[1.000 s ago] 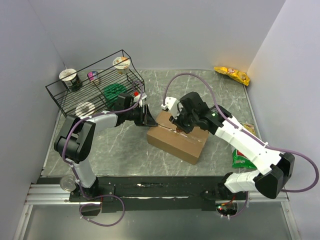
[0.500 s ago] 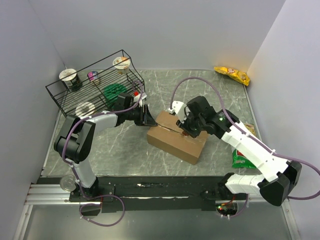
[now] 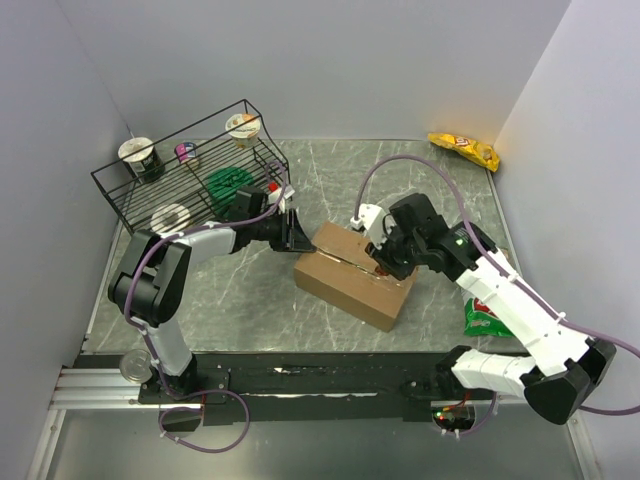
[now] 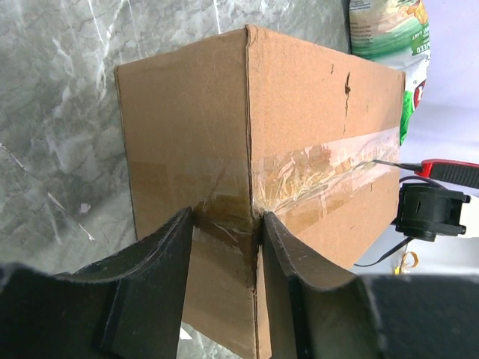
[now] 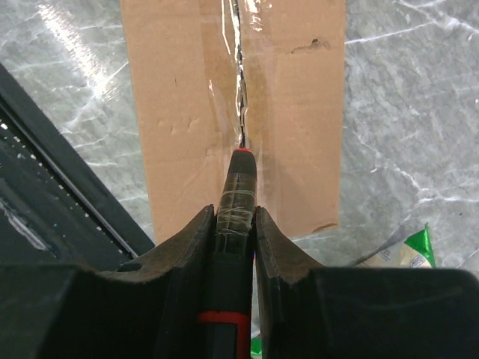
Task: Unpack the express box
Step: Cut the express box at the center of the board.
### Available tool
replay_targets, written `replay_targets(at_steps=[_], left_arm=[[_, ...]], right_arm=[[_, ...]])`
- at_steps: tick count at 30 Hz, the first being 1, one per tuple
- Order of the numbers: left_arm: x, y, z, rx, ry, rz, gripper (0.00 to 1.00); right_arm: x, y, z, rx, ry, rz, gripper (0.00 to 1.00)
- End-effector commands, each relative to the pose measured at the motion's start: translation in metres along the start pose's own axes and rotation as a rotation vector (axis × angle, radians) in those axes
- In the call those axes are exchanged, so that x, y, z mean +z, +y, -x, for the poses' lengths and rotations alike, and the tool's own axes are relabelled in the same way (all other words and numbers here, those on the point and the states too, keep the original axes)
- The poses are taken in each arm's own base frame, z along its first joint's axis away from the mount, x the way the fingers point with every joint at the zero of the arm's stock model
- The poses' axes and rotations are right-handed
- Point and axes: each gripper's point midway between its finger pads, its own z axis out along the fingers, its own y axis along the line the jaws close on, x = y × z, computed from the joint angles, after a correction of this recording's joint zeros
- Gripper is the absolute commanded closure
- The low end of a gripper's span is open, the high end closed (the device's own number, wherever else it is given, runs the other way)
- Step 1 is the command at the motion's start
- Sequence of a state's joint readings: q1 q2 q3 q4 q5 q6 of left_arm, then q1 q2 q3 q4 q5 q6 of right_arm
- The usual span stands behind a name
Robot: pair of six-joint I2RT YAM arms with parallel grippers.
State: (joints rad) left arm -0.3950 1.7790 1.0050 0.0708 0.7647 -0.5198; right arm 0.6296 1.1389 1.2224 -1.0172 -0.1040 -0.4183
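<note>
The express box (image 3: 350, 277), brown cardboard with a clear-taped centre seam, lies in the middle of the table. My left gripper (image 3: 296, 235) is at its left end. In the left wrist view its fingers (image 4: 224, 223) pinch the box's vertical corner edge (image 4: 248, 134). My right gripper (image 3: 385, 262) hovers over the box top, shut on a black cutter with a red tip (image 5: 237, 191). The tip rests on the taped seam (image 5: 240, 112), and the tape looks slit beyond the tip. The cutter also shows in the left wrist view (image 4: 445, 169).
A black wire rack (image 3: 190, 170) with cups and a green item stands at the back left. A yellow snack bag (image 3: 463, 150) lies at the back right. A green snack bag (image 3: 483, 318) lies right of the box. A can (image 3: 133, 366) stands at the front left.
My right gripper has slid the cutter along the seam toward the box's right, nearer end. The left gripper and the box have stayed put.
</note>
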Motion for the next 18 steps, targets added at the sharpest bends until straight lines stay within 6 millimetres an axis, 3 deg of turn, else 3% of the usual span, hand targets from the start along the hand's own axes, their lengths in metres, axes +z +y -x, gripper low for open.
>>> replay_targets(at_steps=[1,11,18], left_arm=[[0.006,0.061,-0.014,-0.028,0.005,0.233,0.57],[0.009,0.067,-0.012,-0.029,0.004,0.249,0.66],[-0.006,0.072,-0.005,-0.027,-0.014,0.292,0.77]], right_arm=[[-0.022,0.012,-0.051,0.027,0.158,0.023,1.0],[-0.036,0.025,-0.078,0.045,0.205,0.042,1.0],[-0.034,0.018,-0.07,0.035,0.185,0.025,1.0]])
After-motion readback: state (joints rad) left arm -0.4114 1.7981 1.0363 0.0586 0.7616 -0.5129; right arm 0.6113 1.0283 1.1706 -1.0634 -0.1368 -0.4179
